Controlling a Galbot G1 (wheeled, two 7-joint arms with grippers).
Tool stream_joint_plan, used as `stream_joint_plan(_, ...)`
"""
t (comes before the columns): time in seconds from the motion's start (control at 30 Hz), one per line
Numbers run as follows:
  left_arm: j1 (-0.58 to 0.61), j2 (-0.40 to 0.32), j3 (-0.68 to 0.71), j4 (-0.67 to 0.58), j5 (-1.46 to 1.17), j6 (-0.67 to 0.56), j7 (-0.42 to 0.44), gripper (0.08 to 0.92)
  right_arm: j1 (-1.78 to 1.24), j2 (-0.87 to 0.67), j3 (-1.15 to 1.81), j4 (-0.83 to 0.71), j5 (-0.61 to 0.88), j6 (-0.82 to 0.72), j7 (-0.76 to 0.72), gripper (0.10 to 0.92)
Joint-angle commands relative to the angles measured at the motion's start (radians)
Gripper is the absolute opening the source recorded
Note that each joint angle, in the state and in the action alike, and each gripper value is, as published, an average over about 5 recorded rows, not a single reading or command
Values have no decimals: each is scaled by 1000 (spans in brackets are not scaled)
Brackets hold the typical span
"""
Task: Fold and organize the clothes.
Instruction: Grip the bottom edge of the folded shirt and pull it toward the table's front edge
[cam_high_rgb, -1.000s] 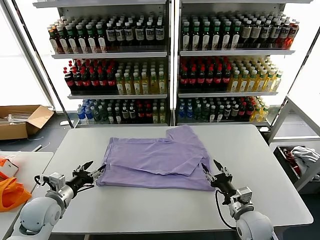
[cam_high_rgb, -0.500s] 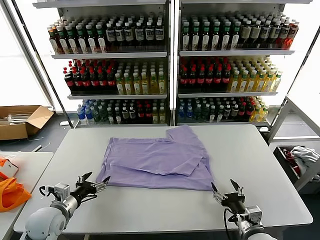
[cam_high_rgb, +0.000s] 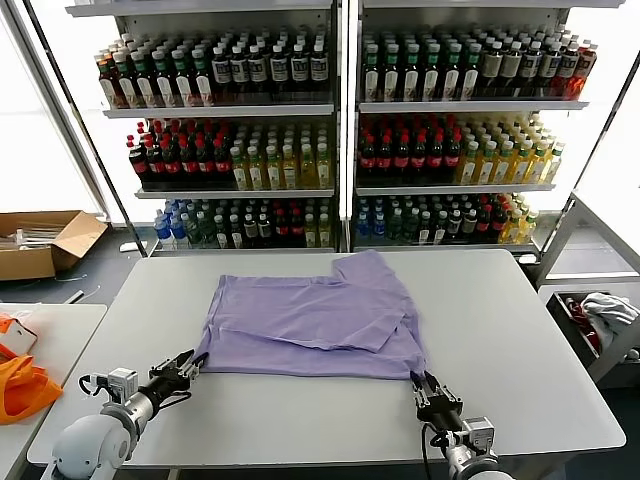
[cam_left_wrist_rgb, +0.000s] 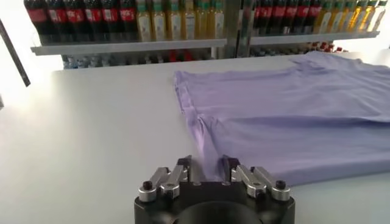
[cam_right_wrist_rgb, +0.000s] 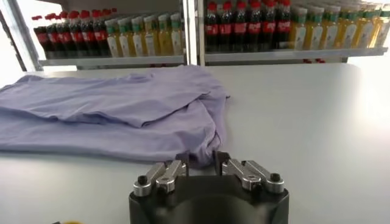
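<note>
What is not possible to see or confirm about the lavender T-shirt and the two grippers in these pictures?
- Printed lettering and neck label of the lavender thin-fabric T-shirt: in no view; the folded fabric shows only plain surface.
- Left gripper: fabric lies between its fingers at the shirt's near corner, but the gripper body hides the contact.
- Right gripper: same, at the other near corner.
- Bottle labels on the shelves: too small in the head view.

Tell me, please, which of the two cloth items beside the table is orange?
The bag on the low side table beyond the left gripper is orange; the cloth bundle in the bin by the table's other end is white and grey.
</note>
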Motion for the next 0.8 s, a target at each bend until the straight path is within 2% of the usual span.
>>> stream_joint_plan(0.03,11,0,1,3,-6,-2,7,247,12,1,-15,-8,35,27,-27,141)
stream_joint_plan(0.17,34,-2,-1,-39,-5,-2,8,140,-14,-16,-1,17,44,60,-78,105)
stream_joint_plan(0.27,59,-3,-5,-81,-3,-1,12,98,-58,-35,19,52,45,91,-125,105)
stream_joint_plan(0.8,229,-23,-78,-246,28,3,25,93,-370,-110,204,217,76,165,-215,105)
